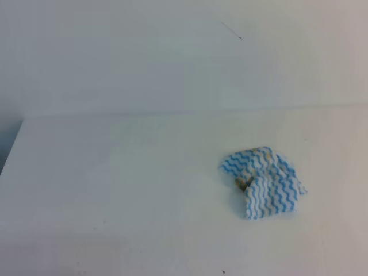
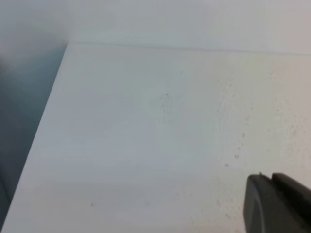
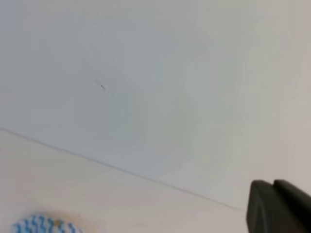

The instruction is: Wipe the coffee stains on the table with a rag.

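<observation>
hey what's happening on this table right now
Nothing is being handled at the moment. A crumpled blue and white striped rag with a few brown marks lies alone on the white table, toward its right side. No coffee stain shows on the tabletop around it. Neither arm appears in the overhead view. The right gripper is shut and empty, aimed at the wall above the rag, and the left gripper hangs over bare table.

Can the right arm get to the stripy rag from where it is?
Probably yes. The rag lies crumpled in the open on the table with nothing on top of it or beside it. In the right wrist view only its edge peeks in at the bottom, so the right gripper, shut, would have to come down to it.
</observation>
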Controlling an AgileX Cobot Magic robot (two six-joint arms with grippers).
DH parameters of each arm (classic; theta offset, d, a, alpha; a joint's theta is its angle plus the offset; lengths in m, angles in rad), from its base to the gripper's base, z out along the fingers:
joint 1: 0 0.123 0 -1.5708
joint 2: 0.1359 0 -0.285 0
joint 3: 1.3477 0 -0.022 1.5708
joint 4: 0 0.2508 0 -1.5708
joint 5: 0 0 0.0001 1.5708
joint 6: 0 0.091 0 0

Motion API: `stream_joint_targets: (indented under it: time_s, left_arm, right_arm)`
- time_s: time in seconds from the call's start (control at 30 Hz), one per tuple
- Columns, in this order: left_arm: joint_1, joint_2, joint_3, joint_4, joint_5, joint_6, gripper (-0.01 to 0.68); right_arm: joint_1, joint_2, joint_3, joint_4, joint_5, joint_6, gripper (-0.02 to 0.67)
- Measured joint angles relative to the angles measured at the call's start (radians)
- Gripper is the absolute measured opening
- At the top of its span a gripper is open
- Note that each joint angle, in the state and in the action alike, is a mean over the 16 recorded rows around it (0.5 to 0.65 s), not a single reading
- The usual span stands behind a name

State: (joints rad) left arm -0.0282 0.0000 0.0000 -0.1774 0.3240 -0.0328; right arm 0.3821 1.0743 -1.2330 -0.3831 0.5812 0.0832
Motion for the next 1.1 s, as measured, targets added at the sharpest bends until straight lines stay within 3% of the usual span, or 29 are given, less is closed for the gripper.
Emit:
stream_joint_targets:
  time_s: [0.37,0.73,1.1]
  left_arm:
    - [0.000,0.000,0.000,0.000,0.002,0.002,-0.004]
    - [0.000,0.000,0.000,0.000,0.002,0.002,-0.004]
    - [0.000,0.000,0.000,0.000,0.002,0.002,-0.004]
  right_arm:
    - [0.000,-0.415,0.383,-0.178,0.019,0.235,0.004]
    - [0.000,-0.835,0.704,-0.122,0.026,0.298,0.002]
    - [0.000,-1.021,0.839,-0.071,0.052,0.300,0.000]
